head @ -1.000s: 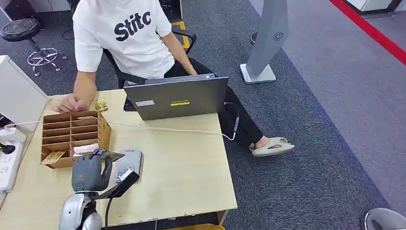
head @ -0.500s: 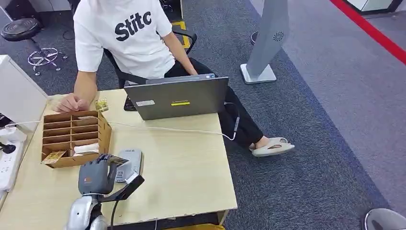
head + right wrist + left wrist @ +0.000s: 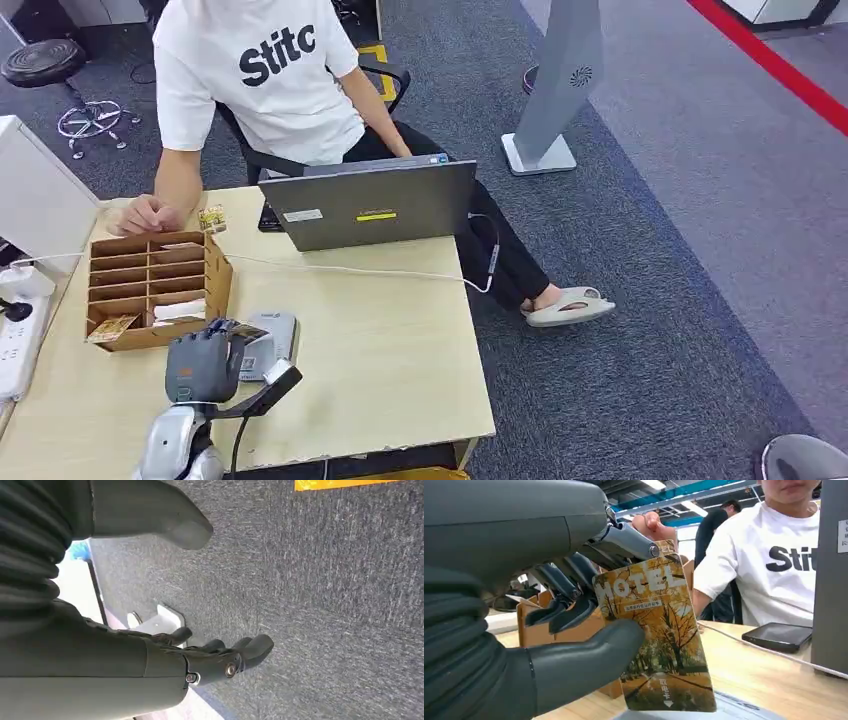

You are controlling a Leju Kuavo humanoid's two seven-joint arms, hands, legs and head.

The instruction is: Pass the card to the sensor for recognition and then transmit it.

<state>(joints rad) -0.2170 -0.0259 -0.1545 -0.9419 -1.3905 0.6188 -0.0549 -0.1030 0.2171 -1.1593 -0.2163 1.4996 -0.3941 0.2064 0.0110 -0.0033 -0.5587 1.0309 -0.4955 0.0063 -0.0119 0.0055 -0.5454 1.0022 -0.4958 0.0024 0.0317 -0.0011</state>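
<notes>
My left hand (image 3: 205,362) pinches a yellow hotel card (image 3: 243,331) between its thumb and fingers. In the head view the card hangs just over the far left part of the grey card sensor (image 3: 275,340) on the table. The left wrist view shows the card (image 3: 659,640) upright, printed with autumn trees and "MOTEL", its lower edge just above the sensor's grey top (image 3: 744,712). My right hand (image 3: 220,660) hangs over the carpet with its thumb apart from the fingers and nothing in it.
A brown cardboard card box (image 3: 150,285) with more cards stands left of the sensor. Across the wooden table (image 3: 400,360) a person in a white shirt (image 3: 260,80) sits behind an open laptop (image 3: 370,205), one hand (image 3: 148,215) by the box. A white cable (image 3: 350,270) crosses the table.
My left hand has carried the card from the box's edge to the right, over the sensor. In the last half second it hardly moved.
</notes>
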